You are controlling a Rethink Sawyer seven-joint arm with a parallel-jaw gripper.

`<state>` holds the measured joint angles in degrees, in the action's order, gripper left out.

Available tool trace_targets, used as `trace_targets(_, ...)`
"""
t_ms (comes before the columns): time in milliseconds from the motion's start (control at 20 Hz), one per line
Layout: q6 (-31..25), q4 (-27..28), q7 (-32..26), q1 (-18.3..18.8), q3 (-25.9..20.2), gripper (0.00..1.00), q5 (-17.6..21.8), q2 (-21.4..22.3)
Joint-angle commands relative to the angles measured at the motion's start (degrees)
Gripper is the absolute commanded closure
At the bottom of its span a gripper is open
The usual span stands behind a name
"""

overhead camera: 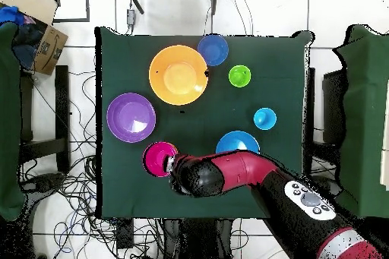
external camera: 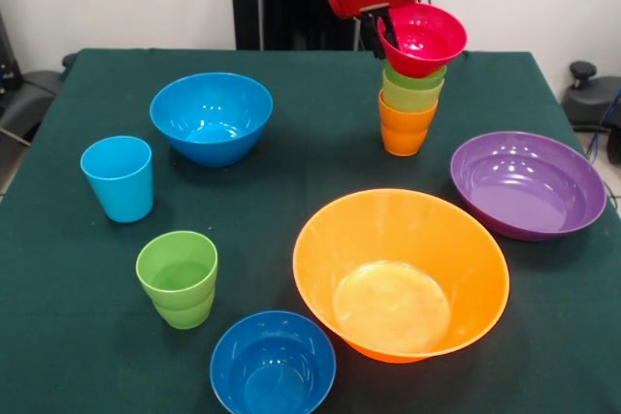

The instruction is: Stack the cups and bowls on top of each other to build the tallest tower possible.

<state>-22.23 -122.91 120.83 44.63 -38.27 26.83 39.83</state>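
The tower stands at the back right in the front view: an orange cup (external camera: 405,128) at the bottom with a lime green cup (external camera: 412,92) nested in it. A small red bowl (external camera: 427,38) sits tilted on top. My gripper (external camera: 378,31) is shut on the red bowl's left rim, one finger inside and one outside. From overhead the red bowl (overhead camera: 158,157) hides the cups below it, and my gripper (overhead camera: 172,163) is at its edge. No yellow cup shows on its own.
Loose on the green cloth are a blue bowl (external camera: 212,115), a light blue cup (external camera: 118,177), a green stepped cup (external camera: 178,276), a smaller blue bowl (external camera: 273,364), a large orange bowl (external camera: 400,273) and a purple bowl (external camera: 527,183) right of the tower.
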Motion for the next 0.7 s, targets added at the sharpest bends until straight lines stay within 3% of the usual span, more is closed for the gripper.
trace_targets(50, 3.50, -2.42, 1.51, -3.07, 3.18, 1.00, 4.88, -2.46)
trace_targets(700, 6.19, -2.67, 1.90, -4.13, 3.33, 1.00, 3.61, -2.60)
